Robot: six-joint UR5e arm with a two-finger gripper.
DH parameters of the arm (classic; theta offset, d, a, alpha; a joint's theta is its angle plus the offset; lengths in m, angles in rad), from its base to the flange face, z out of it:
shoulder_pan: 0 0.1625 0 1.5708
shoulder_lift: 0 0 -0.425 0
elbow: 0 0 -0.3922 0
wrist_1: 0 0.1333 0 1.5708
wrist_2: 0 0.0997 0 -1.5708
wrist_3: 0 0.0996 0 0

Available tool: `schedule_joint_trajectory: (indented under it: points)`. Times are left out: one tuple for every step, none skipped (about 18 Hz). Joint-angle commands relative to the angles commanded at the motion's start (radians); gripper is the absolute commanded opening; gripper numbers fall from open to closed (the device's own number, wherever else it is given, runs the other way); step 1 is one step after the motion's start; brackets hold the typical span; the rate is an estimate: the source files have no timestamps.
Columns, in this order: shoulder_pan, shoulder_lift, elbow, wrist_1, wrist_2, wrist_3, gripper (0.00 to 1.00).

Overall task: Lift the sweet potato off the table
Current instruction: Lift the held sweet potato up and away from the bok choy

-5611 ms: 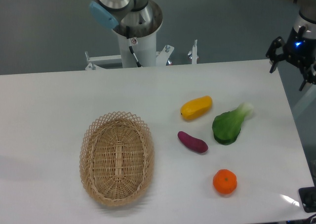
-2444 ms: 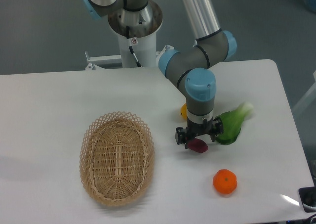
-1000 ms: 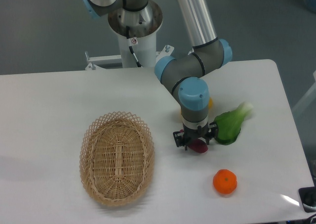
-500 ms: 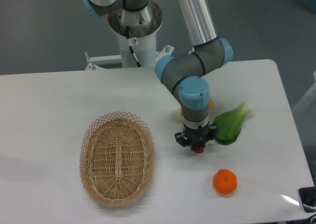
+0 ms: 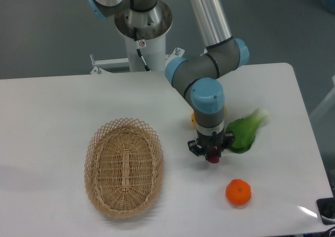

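Gripper (image 5: 211,154) clamped on sweet potato (image 5: 213,157), bare table (image 5: 52,106) to its left. Potato mostly hidden; greens (image 5: 244,132) just right.

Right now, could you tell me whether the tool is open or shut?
Shut on the sweet potato: the tool has its fingers pressed against the tuber's sides, only a small magenta bit showing.
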Motion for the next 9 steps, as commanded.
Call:
schedule_joint_trajectory:
  points:
    - [0.002,0.014,0.02,-0.002,-0.006,0.0,0.3]
    - [0.005,0.022,0.044,-0.002,-0.009,0.0,0.3]
    - [0.006,0.029,0.069,-0.009,-0.012,0.002,0.3]
    - [0.008,0.035,0.09,-0.011,-0.011,0.002,0.29]
    - [0.009,0.038,0.109,-0.012,-0.006,0.002,0.29]
    - [0.011,0.043,0.127,-0.014,-0.005,0.011,0.29]
    - [0.012,0.051,0.14,-0.014,-0.003,0.034,0.28]
    - [0.027,0.06,0.153,-0.027,-0.005,0.066,0.28]
    - [0.043,0.074,0.163,-0.053,-0.008,0.095,0.28]
